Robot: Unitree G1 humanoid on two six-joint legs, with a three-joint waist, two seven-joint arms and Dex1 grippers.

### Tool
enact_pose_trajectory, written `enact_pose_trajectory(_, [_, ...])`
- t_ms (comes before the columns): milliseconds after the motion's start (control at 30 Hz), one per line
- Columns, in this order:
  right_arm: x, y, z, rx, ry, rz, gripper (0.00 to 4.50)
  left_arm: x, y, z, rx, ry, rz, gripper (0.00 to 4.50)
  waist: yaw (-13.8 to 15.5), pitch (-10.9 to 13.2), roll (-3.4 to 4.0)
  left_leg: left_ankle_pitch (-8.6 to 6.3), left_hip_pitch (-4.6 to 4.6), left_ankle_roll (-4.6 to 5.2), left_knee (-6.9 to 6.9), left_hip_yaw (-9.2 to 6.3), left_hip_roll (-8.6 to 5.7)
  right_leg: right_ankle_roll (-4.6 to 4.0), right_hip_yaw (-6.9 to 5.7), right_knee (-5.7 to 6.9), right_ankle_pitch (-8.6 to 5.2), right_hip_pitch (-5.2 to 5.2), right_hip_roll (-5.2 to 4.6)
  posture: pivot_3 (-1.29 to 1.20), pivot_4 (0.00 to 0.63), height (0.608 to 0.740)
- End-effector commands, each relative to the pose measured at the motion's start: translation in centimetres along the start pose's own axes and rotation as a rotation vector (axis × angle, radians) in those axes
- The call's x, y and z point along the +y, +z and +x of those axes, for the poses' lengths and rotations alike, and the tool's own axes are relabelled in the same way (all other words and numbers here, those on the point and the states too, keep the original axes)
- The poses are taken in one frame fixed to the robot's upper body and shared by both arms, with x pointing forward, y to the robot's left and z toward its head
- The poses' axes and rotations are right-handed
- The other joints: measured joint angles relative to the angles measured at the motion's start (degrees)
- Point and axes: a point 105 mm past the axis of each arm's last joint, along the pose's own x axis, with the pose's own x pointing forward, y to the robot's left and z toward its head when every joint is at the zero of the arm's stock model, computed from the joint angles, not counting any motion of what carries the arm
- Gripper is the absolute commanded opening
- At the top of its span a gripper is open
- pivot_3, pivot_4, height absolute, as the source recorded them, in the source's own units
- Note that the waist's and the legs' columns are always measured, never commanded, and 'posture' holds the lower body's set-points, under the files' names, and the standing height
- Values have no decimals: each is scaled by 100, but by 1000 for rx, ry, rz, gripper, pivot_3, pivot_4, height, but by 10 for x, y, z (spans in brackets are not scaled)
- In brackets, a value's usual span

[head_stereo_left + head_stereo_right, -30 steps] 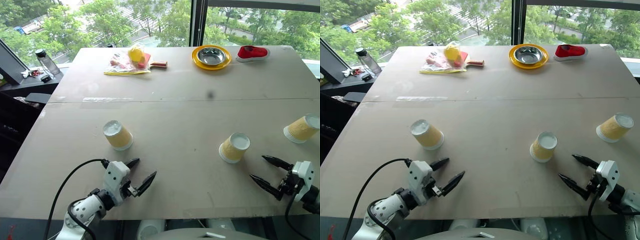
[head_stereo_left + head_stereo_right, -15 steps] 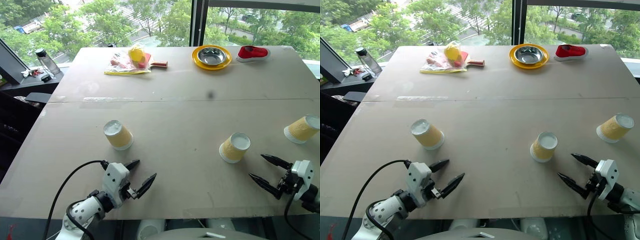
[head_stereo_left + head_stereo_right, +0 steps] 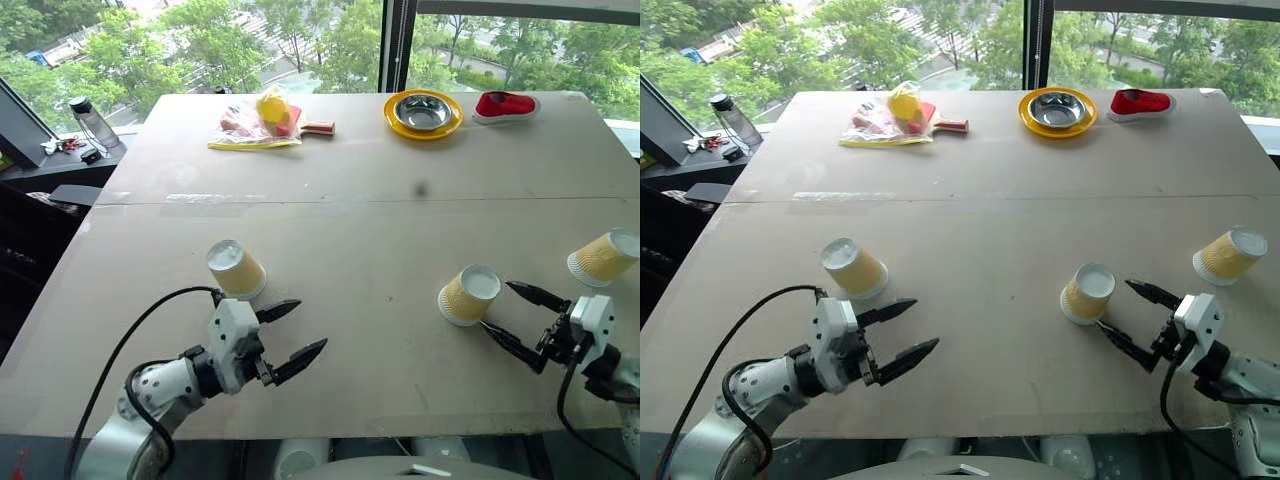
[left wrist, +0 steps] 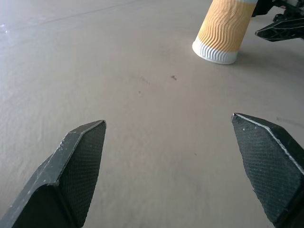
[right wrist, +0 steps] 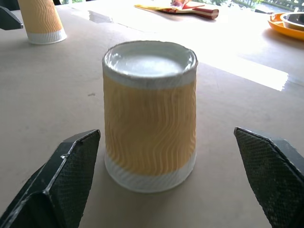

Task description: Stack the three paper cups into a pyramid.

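Nothing stacked yet. Left pincer (image 3: pixel 290 332) spread wide, empty, beside the left ribbed yellow paper cup (image 3: pixel 237 270), upside down. Right pincer (image 3: pixel 515 315) spread, just short of the middle cup (image 3: pixel 468 295). Third cup (image 3: pixel 606 256) stands apart at the counter (image 3: pixel 360 200) edge.

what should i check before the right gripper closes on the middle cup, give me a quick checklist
1. Right gripper open wide enough: ok, fingers spread wider than the cup in the right wrist view.
2. Middle cup upside down, base up: ok.
3. Cup between the fingers: not ok, it stands just ahead of the fingertips.
4. Cup centred on the gripper's line: ok, about midway in the right wrist view.
5. Left gripper empty and clear of the left cup: ok, open, cup beside it.
6. Right cup out of the way: ok, standing apart near the table edge.
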Motion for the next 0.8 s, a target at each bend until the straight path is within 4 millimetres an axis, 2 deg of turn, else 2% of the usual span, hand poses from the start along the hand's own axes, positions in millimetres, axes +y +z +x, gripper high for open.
enact_pose_trajectory(33, [3,19,14,-70,24,9,4500,-11,31,0,-35,-121,24,4352,-1,1,0,0,0,0,0,-1,0,0,-1,1,0,0,1,0,150,740])
enact_pose_trajectory(167, [13,26,24,-83,91,14,4500,-13,45,-1,-18,-178,43,4352,-1,3,2,0,-8,0,0,-11,0,0,-14,3,0,-5,11,0,150,740])
enact_pose_trajectory(300, [13,28,32,-100,83,31,4500,-13,55,2,-16,-199,64,4352,-1,7,-1,1,-7,0,4,-13,0,0,-18,8,0,-4,30,0,150,740])
enact_pose_trajectory(533, [13,26,30,-104,80,59,4500,-15,59,4,-24,-215,54,4352,-1,11,-5,1,-5,0,8,-12,0,1,-33,17,-1,-6,34,0,150,740])
enact_pose_trajectory(633, [14,24,27,-98,86,67,3663,-16,61,6,-28,-221,60,4500,-1,15,-8,1,-4,-1,8,-12,0,1,-33,22,-1,-6,34,0,150,740])
enact_pose_trajectory(733, [12,23,27,-97,83,64,2303,-16,61,7,-17,-227,76,4500,-1,17,-11,1,-2,-1,11,-12,0,1,-32,28,-1,-6,34,0,150,740])
enact_pose_trajectory(800, [11,22,28,-96,83,60,2176,-15,60,8,-9,-224,86,4500,-2,18,-12,1,-2,-1,11,-11,0,0,-32,28,-1,-6,34,0,150,740])
